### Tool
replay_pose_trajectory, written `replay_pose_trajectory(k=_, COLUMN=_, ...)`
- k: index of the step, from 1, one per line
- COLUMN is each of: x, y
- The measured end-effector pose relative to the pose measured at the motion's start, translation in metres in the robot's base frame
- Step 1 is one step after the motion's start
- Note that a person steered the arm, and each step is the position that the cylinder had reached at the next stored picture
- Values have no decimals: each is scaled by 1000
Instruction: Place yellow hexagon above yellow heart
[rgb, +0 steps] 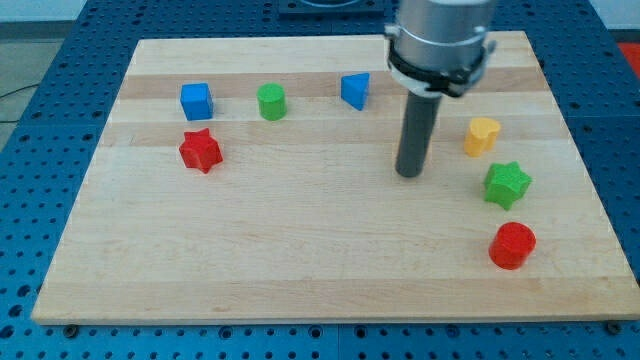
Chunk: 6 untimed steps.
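Note:
A single yellow block (481, 135) shows, near the view's right edge of the wooden board (300, 260); its notched top suggests the heart. No other yellow block is in view, and the arm's body covers part of the board's top. My tip (410, 173) rests on the board to the left of the yellow block and slightly below it, apart from it. It touches no block.
A green star (507, 184) and a red cylinder (512, 245) lie below the yellow block. A blue triangular block (355, 90), a green cylinder (271, 101), a blue cube (196, 100) and a red star (200, 150) sit along the upper left.

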<state>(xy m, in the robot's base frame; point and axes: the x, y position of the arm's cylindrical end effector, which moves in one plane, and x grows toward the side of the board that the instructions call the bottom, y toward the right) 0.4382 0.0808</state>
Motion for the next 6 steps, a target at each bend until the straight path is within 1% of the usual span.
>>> replay_pose_trajectory(k=1, x=-35, y=6)
replay_pose_trajectory(k=2, x=-49, y=50)
replay_pose_trajectory(k=3, x=-63, y=34)
replay_pose_trajectory(k=4, x=-69, y=-11)
replay_pose_trajectory(k=5, x=-97, y=16)
replay_pose_trajectory(k=6, x=-97, y=81)
